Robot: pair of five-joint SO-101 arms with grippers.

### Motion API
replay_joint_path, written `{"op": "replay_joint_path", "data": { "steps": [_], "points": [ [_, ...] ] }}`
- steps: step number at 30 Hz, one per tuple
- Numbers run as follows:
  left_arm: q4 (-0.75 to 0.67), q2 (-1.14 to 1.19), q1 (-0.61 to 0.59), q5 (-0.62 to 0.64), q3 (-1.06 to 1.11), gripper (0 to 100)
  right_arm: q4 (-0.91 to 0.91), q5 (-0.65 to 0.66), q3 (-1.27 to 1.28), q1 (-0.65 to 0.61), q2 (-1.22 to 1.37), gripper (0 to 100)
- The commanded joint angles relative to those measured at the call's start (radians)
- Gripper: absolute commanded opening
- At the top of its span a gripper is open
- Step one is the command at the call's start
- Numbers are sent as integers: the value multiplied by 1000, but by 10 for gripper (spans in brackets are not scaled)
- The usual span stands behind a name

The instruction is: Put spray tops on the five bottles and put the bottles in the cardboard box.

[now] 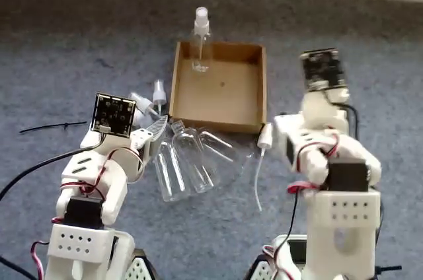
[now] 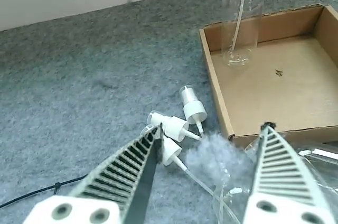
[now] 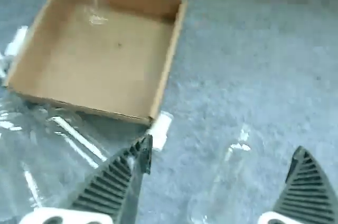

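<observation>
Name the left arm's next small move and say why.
Probably lower the open left gripper onto the nearest loose spray top and close on it. One capped bottle already stands in the cardboard box. The uncapped bottles lying in front of the box need tops first.

High view looks down over the table [image 1: 59, 49]; both wrist views (low, close) face the shared cardboard box [image 1: 221, 98]
</observation>
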Motion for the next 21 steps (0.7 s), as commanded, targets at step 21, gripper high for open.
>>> {"op": "replay_joint_path", "data": {
  "steps": [21],
  "points": [
    [-18, -2, -4, -6, 8, 266, 33, 61, -503, 176, 947, 343]
  ]
}}
